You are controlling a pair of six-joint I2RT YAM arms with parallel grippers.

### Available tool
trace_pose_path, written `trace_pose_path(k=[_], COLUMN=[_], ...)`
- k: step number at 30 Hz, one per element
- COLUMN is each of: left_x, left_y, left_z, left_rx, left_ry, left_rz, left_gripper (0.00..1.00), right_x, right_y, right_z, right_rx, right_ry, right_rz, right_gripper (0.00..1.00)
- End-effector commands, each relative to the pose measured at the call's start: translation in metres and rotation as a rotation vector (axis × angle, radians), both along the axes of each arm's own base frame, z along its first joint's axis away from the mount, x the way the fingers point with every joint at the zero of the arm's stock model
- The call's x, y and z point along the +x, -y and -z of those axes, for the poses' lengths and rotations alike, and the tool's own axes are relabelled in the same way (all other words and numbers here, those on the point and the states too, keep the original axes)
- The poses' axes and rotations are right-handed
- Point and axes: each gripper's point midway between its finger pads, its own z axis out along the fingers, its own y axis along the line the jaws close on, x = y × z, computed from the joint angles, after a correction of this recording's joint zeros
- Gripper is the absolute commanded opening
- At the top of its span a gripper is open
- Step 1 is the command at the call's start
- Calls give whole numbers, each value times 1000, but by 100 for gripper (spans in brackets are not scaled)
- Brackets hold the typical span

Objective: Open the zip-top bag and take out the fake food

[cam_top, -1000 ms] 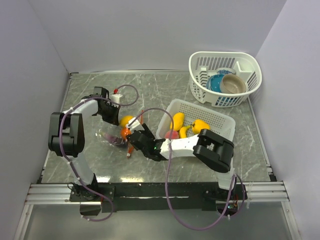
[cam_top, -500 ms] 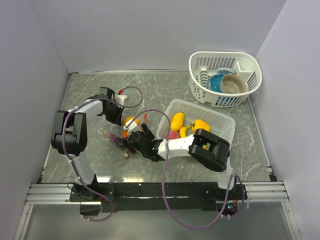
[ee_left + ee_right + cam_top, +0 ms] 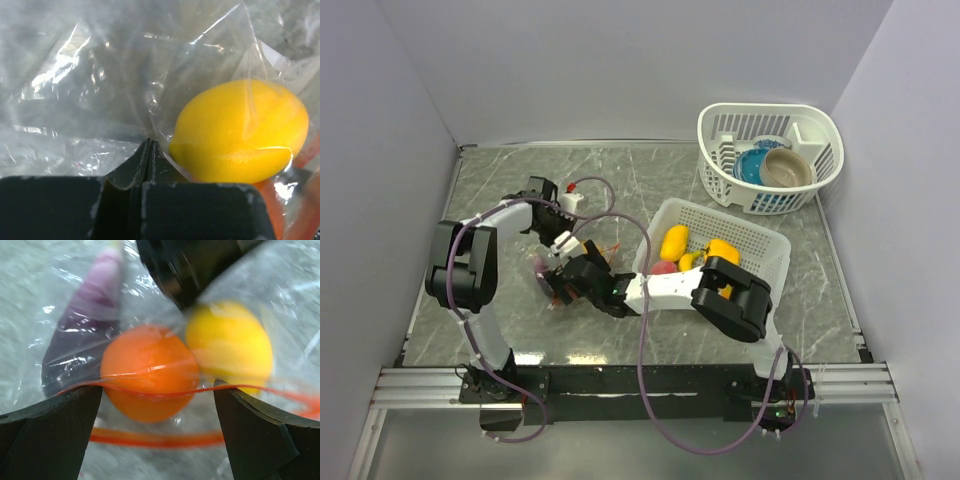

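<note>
Left fingers point(image 3: 122, 182) clamp zip-top bag point(image 3: 95, 75) film; my right fingers point(image 3: 47, 440) gape wide, so I centre on orange fruit point(image 3: 150, 371) before closing.

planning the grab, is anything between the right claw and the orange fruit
Yes: the zip-top bag film and its red zip strip lie across the orange fruit, in front of the open right claw.

Clear zip-top bag point(image 3: 100, 75), red-orange strip point(image 3: 150, 438), yellow lemon point(image 3: 240, 132), orange fruit point(image 3: 150, 372), purple eggplant point(image 3: 80, 335)
</note>
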Motion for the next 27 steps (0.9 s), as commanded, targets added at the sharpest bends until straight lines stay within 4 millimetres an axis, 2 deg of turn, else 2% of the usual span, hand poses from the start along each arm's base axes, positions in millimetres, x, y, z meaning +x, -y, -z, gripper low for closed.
trace_pose_path(k=[1,6,9,10,12,15,19,21,22,24,25,26,27], left_x=[-19,-26,-30,-30,-30,-23,-11,-5,0,6,7,7,5], left_y=[13,13,14,14,10,1,-16,-18,-22,-26,-27,-28,-29], left_z=[-10,-14,-12,-10,-7,-5,-3,-12,-16,-24,-25,-25,-24], left_rx=[-60,-67,-74,-74,-54,-29,-40,-83,-88,-72,-64,-62,-60], left_ry=[-26,-22,-38,-40,-37,-15,-26,-19,-5,35,42,42,31], left_rz=[56,67,66,64,55,30,-36,-61,-75,-86,-86,-84,-83], left_gripper=[1,1,1,1,1,1,1,1,1,1,1,1,1], right_x=[-2,-7,-10,-12,-14,-17,-33,-42,-46,-53,-53,-54,-55], right_y=[-18,-10,-6,-3,-1,13,41,57,61,78,83,91,99], right_z=[6,19,23,22,18,2,-21,-18,-30,-26,-40,-41,-53], right_rx=[42,34,37,40,45,68,112,88,115,99,124,113,130], right_ry=[-37,-75,-89,-92,-92,-86,-99,-113,-111,-125,-111,-109,-94], right_rz=[-3,9,9,8,10,35,59,75,84,93,102,111,114], right_gripper=[100,91,82,76,71,65,63,66,68,70,70,70,70])
